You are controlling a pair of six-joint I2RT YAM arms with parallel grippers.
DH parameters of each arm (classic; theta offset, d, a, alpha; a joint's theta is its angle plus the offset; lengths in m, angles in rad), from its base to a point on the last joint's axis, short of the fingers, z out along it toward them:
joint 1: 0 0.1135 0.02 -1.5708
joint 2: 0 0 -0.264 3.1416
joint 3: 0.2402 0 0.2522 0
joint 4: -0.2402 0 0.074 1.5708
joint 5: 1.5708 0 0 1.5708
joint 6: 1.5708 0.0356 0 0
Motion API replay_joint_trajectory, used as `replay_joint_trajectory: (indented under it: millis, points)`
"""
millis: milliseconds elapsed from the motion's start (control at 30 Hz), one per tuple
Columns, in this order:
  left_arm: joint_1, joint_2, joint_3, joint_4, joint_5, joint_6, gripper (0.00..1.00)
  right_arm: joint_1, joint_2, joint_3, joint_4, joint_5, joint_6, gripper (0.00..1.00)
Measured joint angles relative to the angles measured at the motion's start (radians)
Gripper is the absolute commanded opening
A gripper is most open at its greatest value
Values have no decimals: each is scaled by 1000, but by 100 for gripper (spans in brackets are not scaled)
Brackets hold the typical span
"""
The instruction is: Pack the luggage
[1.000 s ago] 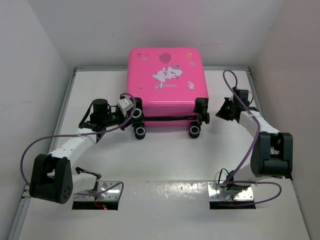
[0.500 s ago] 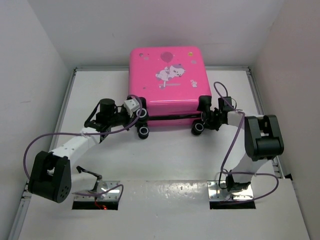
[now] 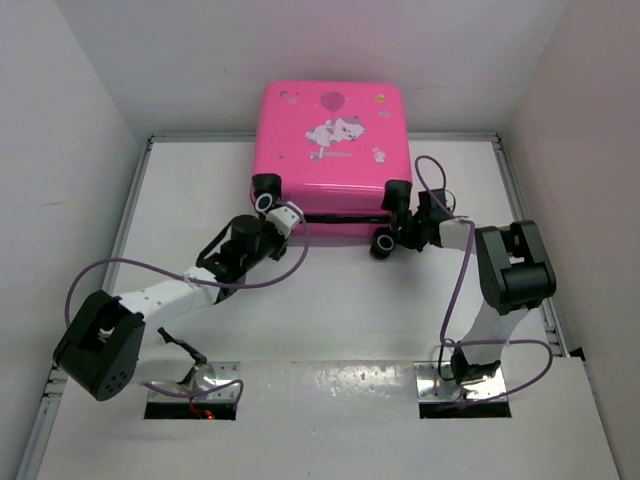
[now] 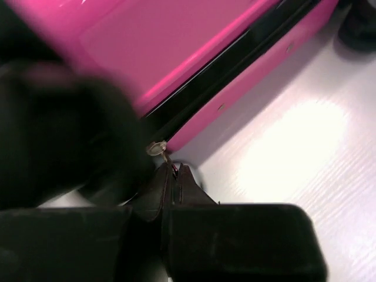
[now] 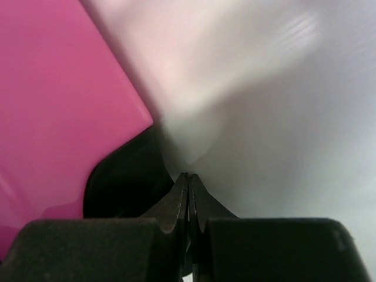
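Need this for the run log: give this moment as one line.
luggage: closed, lying flat | left hand: shut, tips at zipper pull | right hand: shut, beside luggage's near right corner

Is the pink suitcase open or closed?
Closed: the suitcase has its two pink halves brought together, with only a thin dark seam between them. Whether it is zipped, cannot tell.

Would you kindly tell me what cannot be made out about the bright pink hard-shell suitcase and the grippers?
Contents of the bright pink hard-shell suitcase: all views, its own shell covers them.
Left wrist view: a dark out-of-focus mass hides the left half.
Same view: whether the shut left gripper pinches the small metal zip pull; too blurred.
Right wrist view: black blurred part beside the shut right gripper; contact unclear.
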Motion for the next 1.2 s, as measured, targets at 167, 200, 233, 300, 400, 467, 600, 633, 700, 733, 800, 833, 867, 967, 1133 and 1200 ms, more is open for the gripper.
replay_joint_trajectory:
  millis: [167,200,233,300,400,467,600,633,700,733,800,833,867,967,1133,1200]
  points:
    - [-93,57,-35,153,-112,-58,0,85,4,0,-10,-42,27,0]
    - [-100,69,-37,174,-115,-70,0,103,8,0,-8,-63,35,0]
    - [-106,85,-37,200,-114,-82,0,117,13,0,-4,-84,41,0]
    - [-119,117,-36,248,-112,-101,0,148,25,0,8,-129,56,0]
    - [-133,166,-30,309,-81,-124,0,188,43,0,31,-180,77,0]
    - [-146,200,-19,344,-60,-137,0,207,53,2,44,-196,89,0]
    - [-181,257,2,404,-46,-158,0,230,69,19,40,-208,116,0]
    - [-187,263,7,414,-52,-158,0,231,69,22,34,-208,120,0]
    - [-201,274,16,422,-68,-160,0,231,75,34,19,-208,126,0]
    - [-207,278,20,425,-78,-161,0,231,76,37,14,-208,127,0]
    - [-216,282,24,430,-96,-161,0,231,78,42,8,-208,128,0]
    - [-218,282,24,432,-99,-160,0,231,80,45,3,-208,127,0]
    - [-221,281,24,435,-102,-160,0,231,82,51,-3,-209,127,0]
    - [-231,276,24,444,-101,-151,0,231,93,66,-13,-216,125,0]
    - [-255,243,1,441,-108,-117,0,246,130,113,-25,-256,93,0]
    - [-255,216,-17,425,-123,-109,0,251,134,115,-19,-265,77,0]
